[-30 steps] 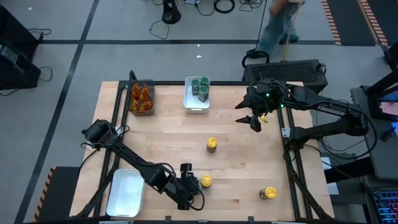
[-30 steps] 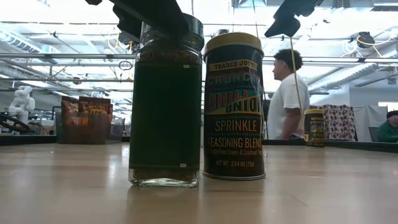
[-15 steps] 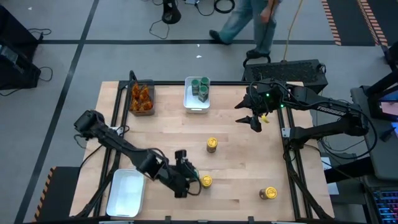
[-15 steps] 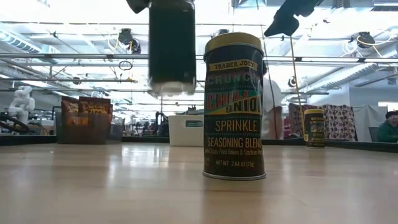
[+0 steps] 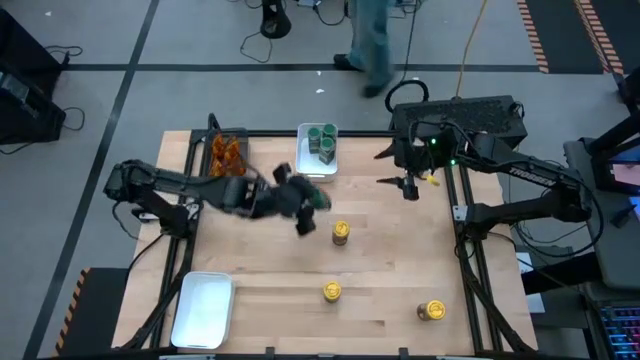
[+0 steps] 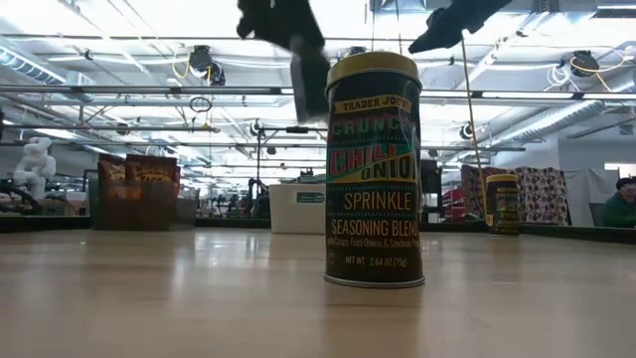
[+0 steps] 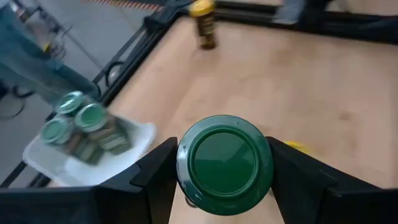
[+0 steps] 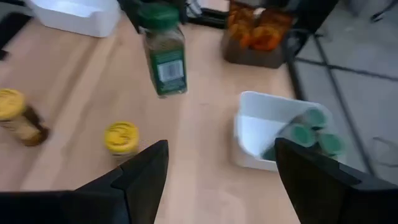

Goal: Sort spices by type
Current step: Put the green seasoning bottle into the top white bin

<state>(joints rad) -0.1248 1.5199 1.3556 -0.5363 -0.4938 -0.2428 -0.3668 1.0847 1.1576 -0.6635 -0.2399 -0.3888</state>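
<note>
While the empty white tray sits at the lower left of the high view, the bin of orange-brown pieces stands at the upper left, and just right of it the left gripper holds a green-lidded jar off the table, its fingers closed on the jar's sides below the lid. This jar looks rigid, light and smooth-walled (likely glass, so a drop could break it), and a hold on the straight body under the cap seems safest. Directly above it lies the white tray with green-lidded jars, only partly filled, with room at its near end and along the left. Three yellow-lidded jars stand well apart mid-table and lower right. Far right, the right gripper hangs with jaws wide, holding nothing.
</note>
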